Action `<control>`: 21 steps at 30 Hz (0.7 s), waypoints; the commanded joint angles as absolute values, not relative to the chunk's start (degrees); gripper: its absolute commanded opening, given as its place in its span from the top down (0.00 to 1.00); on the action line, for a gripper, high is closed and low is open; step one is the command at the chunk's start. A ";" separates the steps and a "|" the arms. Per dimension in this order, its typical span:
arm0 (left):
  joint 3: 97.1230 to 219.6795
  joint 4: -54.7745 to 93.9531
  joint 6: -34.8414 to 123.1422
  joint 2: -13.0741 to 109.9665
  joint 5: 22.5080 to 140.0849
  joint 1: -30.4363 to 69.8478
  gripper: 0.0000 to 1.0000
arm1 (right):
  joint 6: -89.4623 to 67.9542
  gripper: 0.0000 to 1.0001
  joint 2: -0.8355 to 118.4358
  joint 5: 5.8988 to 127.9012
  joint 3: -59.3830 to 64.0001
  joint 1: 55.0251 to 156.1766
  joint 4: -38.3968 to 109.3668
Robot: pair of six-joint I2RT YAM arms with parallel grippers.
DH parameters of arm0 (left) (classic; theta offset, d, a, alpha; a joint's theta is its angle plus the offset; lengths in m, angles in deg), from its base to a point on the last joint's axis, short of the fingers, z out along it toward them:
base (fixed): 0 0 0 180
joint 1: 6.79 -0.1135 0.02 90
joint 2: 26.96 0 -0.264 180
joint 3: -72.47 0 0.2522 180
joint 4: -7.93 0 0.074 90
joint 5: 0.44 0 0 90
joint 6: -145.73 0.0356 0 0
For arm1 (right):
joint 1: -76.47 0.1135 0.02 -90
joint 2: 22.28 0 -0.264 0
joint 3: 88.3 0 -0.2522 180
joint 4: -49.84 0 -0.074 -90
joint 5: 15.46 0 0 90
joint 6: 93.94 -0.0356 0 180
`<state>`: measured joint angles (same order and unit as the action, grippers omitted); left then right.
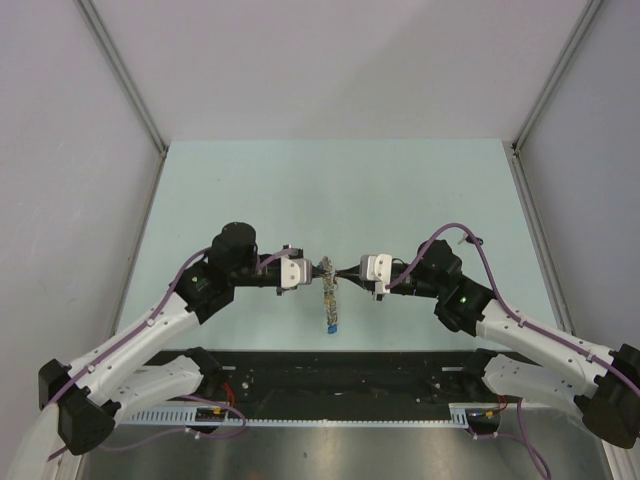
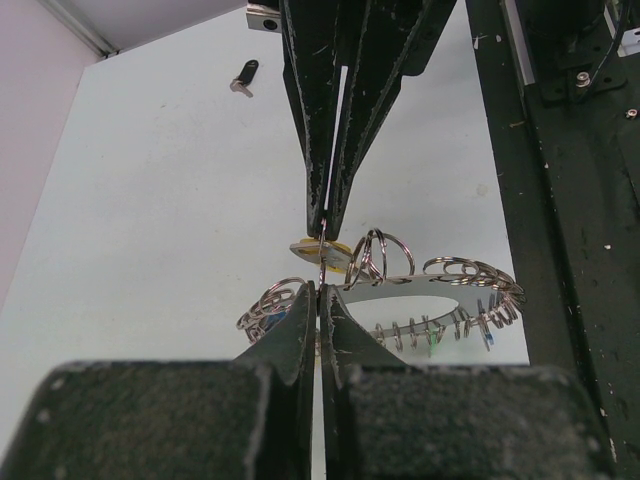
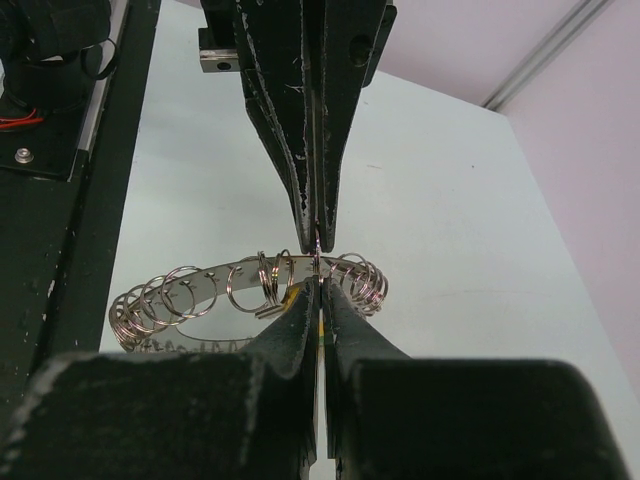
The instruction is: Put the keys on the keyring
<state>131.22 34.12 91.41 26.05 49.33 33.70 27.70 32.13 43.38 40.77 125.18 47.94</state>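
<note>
Left claw [image 2: 320,295] and right claw [image 3: 318,290] meet tip to tip.
Both are pinched tight on the keyring [image 2: 390,283] hanging between their tips; a black key [image 2: 243,76] lies well apart on the table [image 2: 150,250].

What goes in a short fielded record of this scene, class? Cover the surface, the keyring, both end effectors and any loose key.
surface: pale green table
keyring: held up between the two arms, a blue-headed key at its low end
left end effector: shut, pinching the keyring
right end effector: shut, pinching it from the opposite side, tips nearly meeting the left's
loose key: black-headed key, lying on the table apart from the keyring
</note>
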 commanded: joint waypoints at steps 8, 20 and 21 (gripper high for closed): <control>131.85 29.25 90.80 25.25 48.60 34.08 1.00 | 28.23 1.00 31.51 41.67 40.68 125.52 50.06; 131.76 28.64 90.18 25.25 48.86 34.08 1.00 | 27.96 1.00 32.03 40.62 40.33 125.52 49.97; 131.76 28.64 90.10 25.16 48.78 34.08 1.00 | 27.88 1.00 32.21 40.62 40.24 125.52 49.97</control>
<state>131.20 33.62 90.17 26.05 49.35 33.72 27.76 32.13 42.55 40.77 125.16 47.98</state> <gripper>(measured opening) 0.006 0.010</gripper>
